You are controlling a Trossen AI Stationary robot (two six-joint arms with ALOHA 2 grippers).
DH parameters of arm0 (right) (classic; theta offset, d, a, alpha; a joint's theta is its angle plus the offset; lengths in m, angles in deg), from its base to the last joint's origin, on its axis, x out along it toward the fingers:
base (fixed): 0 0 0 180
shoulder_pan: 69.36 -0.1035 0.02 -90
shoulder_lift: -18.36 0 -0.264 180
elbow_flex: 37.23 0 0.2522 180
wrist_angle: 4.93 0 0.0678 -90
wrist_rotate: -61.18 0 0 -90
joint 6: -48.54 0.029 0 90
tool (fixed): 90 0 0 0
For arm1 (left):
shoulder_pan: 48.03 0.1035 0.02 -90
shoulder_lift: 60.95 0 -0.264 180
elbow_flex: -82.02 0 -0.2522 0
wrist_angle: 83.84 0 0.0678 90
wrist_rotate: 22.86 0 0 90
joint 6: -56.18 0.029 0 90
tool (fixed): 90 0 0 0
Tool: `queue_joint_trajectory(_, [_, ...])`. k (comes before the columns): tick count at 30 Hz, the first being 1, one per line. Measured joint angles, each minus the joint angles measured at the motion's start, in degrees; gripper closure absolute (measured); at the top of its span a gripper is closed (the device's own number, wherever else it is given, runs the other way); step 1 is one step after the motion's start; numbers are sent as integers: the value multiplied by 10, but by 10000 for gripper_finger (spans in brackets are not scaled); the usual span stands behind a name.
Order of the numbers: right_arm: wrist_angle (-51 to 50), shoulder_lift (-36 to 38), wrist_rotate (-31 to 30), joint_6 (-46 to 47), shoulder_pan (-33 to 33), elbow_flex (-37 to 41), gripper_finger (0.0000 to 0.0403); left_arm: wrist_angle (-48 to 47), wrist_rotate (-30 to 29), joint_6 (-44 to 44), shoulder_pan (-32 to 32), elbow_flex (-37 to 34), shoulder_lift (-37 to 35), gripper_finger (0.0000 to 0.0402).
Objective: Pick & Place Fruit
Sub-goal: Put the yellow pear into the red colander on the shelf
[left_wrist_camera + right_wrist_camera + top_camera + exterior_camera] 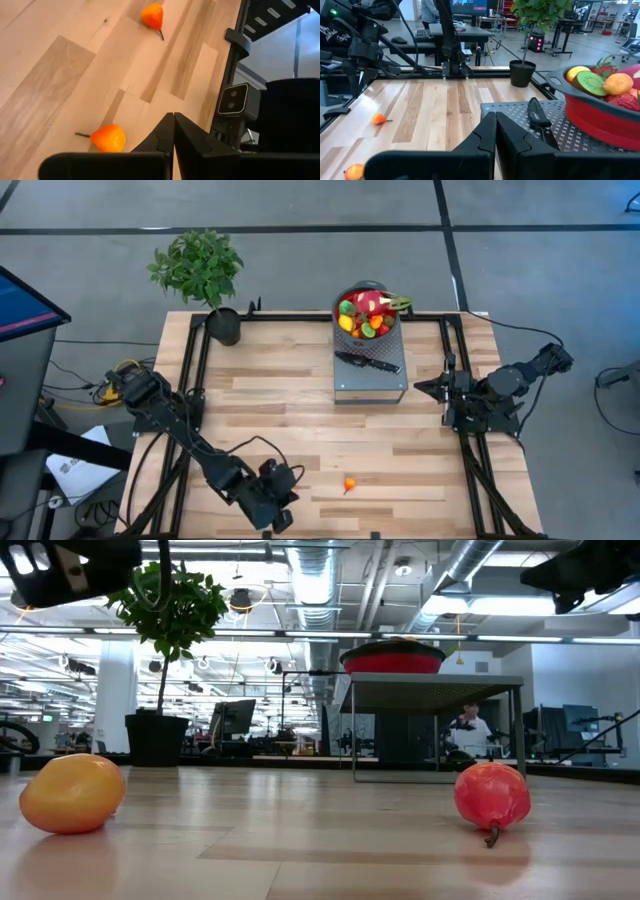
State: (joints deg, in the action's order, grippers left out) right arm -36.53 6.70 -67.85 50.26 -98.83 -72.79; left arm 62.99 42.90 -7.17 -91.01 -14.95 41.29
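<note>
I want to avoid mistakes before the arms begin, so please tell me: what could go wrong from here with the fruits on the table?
1. The two loose fruits are rounded and lie on bare wood near the table front edge; a nudge from the shut left gripper might roll one off.
2. The red bowl looks heaped, so added fruit may spill.
3. The knife lies just before the bowl, in the likely approach path.

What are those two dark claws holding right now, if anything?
Nothing. The left gripper is shut and empty above the wooden table, and the right gripper is shut and empty near the grey metal platform.
</note>
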Motion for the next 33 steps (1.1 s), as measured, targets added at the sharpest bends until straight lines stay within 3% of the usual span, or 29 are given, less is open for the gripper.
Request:
queue_joint_trajectory(24, [-28,0,0,-6,0,0,403,7,-2,50,2,0,-7,400])
queue_joint_trajectory(33, [-32,0,0,-6,0,0,403,9,-2,-26,21,0,-7,400])
